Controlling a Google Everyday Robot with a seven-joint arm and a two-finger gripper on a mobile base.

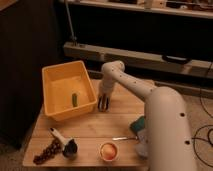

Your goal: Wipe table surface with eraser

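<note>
Seems mid-wipe, with gripper [103, 104] down on the bench [120, 117], just right of the yellow bin [75, 110]. Cannot tell its grip, nor see any eraser. Next, sweep sideways under steady pressure.
</note>
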